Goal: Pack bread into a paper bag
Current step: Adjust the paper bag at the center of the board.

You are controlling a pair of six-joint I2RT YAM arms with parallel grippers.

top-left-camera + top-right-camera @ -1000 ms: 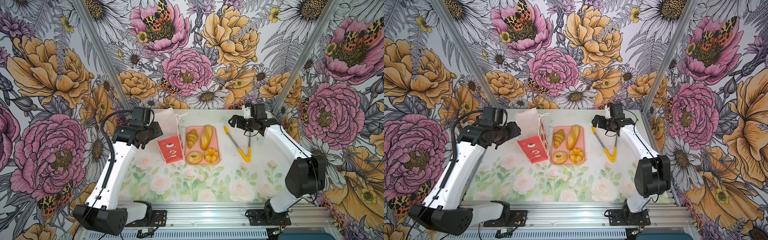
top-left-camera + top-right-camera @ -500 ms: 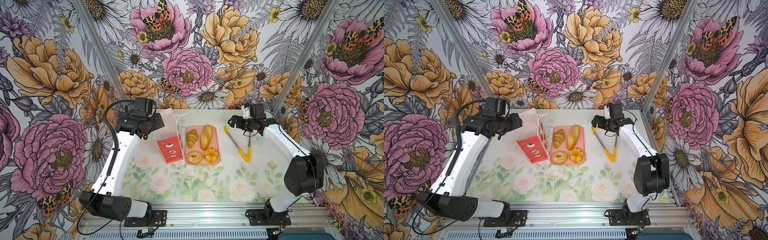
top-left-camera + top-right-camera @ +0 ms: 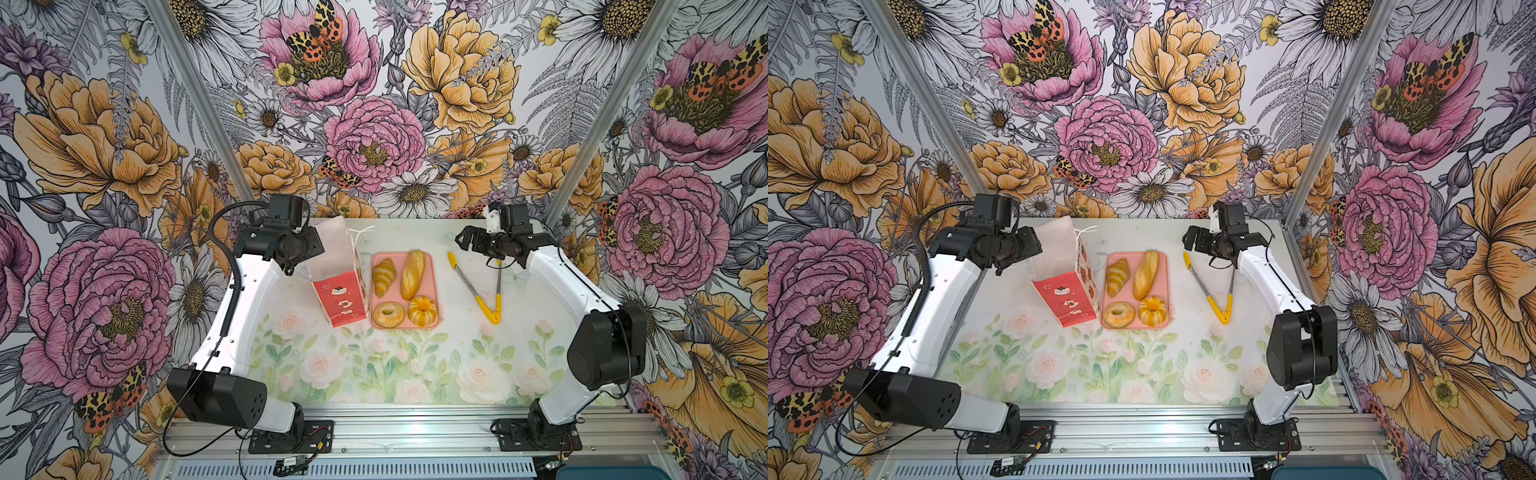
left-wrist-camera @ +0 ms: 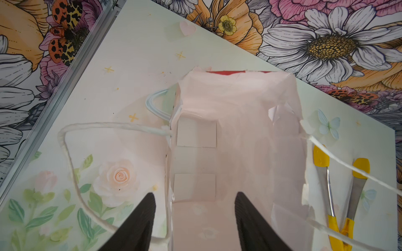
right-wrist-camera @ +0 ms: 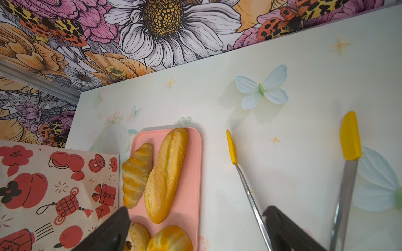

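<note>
Four bread pieces lie on the pink tray, with the paper bag standing just beside it.

On the tray, the croissant and long loaf take the far half, the bagel and fluted bun the near half. The bag sits on the tray's left-arm side with its mouth open. The left jaws hang spread at that mouth, one finger outside the bag wall and the other above the inside, pinching nothing. A white string handle loops across the desk beside them. On the tray's opposite side lie yellow-tipped tongs, apart from it. The right jaws hover spread wide near the tongs' far tips, holding nothing.
</note>
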